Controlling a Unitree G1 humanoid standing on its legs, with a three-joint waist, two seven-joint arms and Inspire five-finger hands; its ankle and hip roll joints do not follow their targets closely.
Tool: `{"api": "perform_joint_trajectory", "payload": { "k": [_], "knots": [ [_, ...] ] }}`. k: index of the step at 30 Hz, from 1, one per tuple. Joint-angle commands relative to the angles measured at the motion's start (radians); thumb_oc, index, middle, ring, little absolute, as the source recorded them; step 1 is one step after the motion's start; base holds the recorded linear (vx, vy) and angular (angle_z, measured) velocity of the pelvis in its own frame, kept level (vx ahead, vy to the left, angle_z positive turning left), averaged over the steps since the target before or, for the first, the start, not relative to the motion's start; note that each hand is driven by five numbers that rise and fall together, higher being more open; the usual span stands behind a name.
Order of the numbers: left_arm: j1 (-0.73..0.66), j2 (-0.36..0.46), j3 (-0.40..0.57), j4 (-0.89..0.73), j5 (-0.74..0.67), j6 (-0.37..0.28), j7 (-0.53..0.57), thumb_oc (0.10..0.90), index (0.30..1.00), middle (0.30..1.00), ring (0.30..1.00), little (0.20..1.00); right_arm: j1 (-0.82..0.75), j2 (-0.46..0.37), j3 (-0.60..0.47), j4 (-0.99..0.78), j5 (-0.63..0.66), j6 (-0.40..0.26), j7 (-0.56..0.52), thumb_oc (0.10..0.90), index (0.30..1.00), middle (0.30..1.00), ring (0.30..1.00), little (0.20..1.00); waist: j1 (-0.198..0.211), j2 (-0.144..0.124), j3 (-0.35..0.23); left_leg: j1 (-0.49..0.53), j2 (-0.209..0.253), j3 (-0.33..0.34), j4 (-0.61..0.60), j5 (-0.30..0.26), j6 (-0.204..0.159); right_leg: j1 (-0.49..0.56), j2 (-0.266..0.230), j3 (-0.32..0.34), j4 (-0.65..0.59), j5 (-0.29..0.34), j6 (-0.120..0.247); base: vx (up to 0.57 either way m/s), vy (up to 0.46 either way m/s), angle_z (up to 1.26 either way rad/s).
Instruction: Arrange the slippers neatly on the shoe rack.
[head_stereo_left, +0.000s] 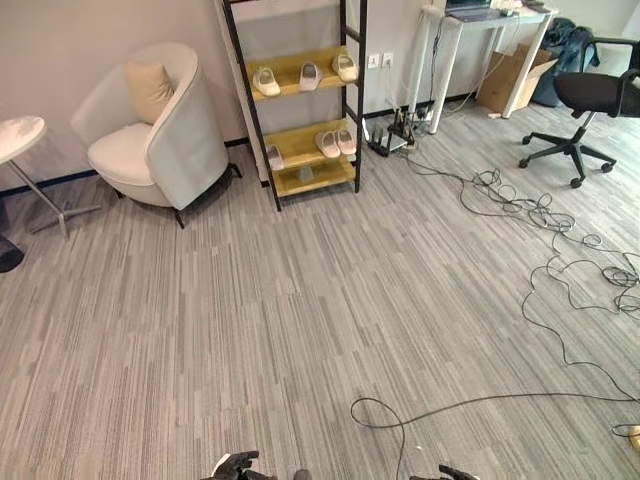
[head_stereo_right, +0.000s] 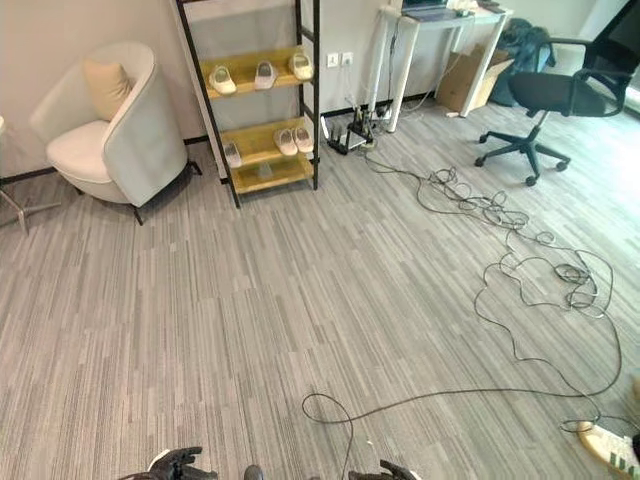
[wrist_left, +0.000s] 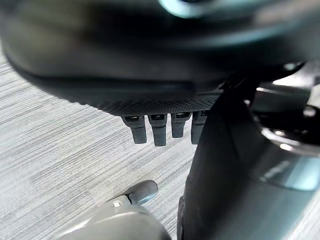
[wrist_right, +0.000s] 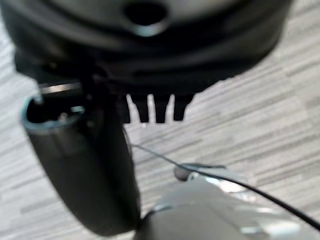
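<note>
Your slippers are all far ahead of you, on the shoe rack (head_stereo_left: 300, 100) standing against the far wall, left of centre. Three pale slippers sit on the upper shelf (head_stereo_left: 300, 72): the left upper slipper (head_stereo_left: 266, 82), the middle upper slipper (head_stereo_left: 310, 76) and the right upper slipper (head_stereo_left: 346, 67), spaced apart from one another and each angled a little differently. On the lower shelf (head_stereo_left: 305, 145) a pair of slippers (head_stereo_left: 336, 142) lies side by side and touching at the right, while a single slipper (head_stereo_left: 274, 157) sits apart at the left edge, near the rack's post. Their long axes run roughly from near to far.

Both of your hands hang low at the near edge, well apart from the rack. Your left hand (head_stereo_left: 234, 466) shows fingers (wrist_left: 150, 131) hanging straight and relaxed over bare carpet, holding nothing. Your right hand (head_stereo_right: 398, 471) is the same: fingers (wrist_right: 150, 109) loose, empty.

The rack lies far and slightly to your left, so your left hand is marginally the nearer one, though neither can reach from here. I judge you must walk forward first. Watch the loose cables (head_stereo_left: 560, 260) on the floor to your right and the armchair (head_stereo_left: 150, 125) just left of the rack.
</note>
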Motion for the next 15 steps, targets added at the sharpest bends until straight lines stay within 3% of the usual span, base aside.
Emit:
{"api": "perform_joint_trajectory", "payload": {
  "k": [1,3,6,7,9,12,14,15],
  "knots": [
    [-0.04,-0.019,0.004,0.027,0.026,0.011,-0.006,0.8,0.9,0.9,0.9,0.9,-0.004,0.002,0.027,0.005,-0.029,0.005,0.026,0.8,0.9,0.9,0.9,0.9,-0.001,-0.039,0.026,0.046,0.032,-0.067,-0.007,-0.073,-0.045,0.064,-0.057,-0.006,-0.178,0.102,0.089,0.03,-0.172,0.03],
    [-0.057,-0.019,-0.027,-0.004,0.021,0.006,-0.013,0.8,0.9,0.9,0.9,0.9,0.002,-0.01,0.056,0.039,-0.079,0.019,0.04,0.8,0.9,0.9,0.9,0.9,0.007,-0.056,0.065,-0.054,0.04,-0.049,0.23,-0.101,-0.072,0.074,-0.061,0.001,-0.164,0.088,0.069,0.03,-0.225,0.03],
    [-0.079,-0.028,-0.074,-0.058,0.027,-0.001,-0.006,0.8,0.9,0.9,0.9,0.9,0.011,-0.015,0.09,0.043,-0.133,0.028,0.039,0.8,0.9,0.9,0.9,0.9,0.025,-0.064,0.106,-0.183,0.054,-0.015,0.438,-0.047,-0.069,0.11,-0.074,-0.023,-0.175,0.073,0.054,0.07,-0.137,0.03],
    [-0.079,-0.028,-0.074,-0.058,0.027,-0.001,-0.006,0.8,0.9,0.9,0.9,0.9,0.011,-0.015,0.09,0.043,-0.133,0.028,0.039,0.8,0.9,0.9,0.9,0.9,0.025,-0.064,0.105,-0.183,0.055,-0.015,0.439,-0.047,-0.069,0.11,-0.073,-0.023,-0.175,0.073,0.054,0.23,-0.109,0.25],
    [-0.059,-0.03,-0.071,-0.06,0.026,-0.003,-0.005,0.8,0.9,0.9,0.9,0.9,0.013,-0.044,0.059,0.051,-0.115,0.028,0.033,0.8,0.9,0.9,0.9,0.9,0.046,-0.058,0.11,-0.274,0.013,0.001,0.375,-0.071,-0.045,0.146,-0.068,-0.012,-0.2,0.05,0.063,0.33,-0.013,0.36],
    [-0.026,-0.029,-0.047,-0.022,0.035,0.003,-0.003,0.8,0.9,0.9,0.9,0.9,0.017,-0.04,0.057,0.036,-0.097,0.017,0.035,0.8,0.9,0.9,0.9,0.9,0.081,-0.046,0.103,-0.308,-0.007,-0.01,0.194,0.007,-0.047,0.197,-0.047,0.016,-0.225,0.019,0.075,0.36,0.061,-0.24],
    [-0.016,-0.03,-0.044,-0.009,0.041,0.005,-0.005,0.8,0.9,0.9,0.9,0.9,0.015,-0.036,0.066,0.027,-0.106,0.013,0.033,0.8,0.9,0.9,0.9,0.9,0.092,-0.054,0.103,-0.326,-0.016,-0.003,0.145,0.019,-0.048,0.22,-0.049,0.025,-0.227,0.004,0.077,0.35,0.059,-0.62],
    [-0.001,-0.026,-0.03,0.011,0.049,0.012,-0.008,0.8,0.9,0.9,0.9,0.9,-0.003,-0.033,0.086,0.012,-0.136,0.014,0.028,0.8,0.9,0.9,0.9,0.9,0.116,-0.064,0.099,-0.368,-0.016,0.02,0.097,0.036,-0.047,0.254,-0.043,0.054,-0.224,-0.022,0.078,0.45,0.1,-0.67]
  ]
}}
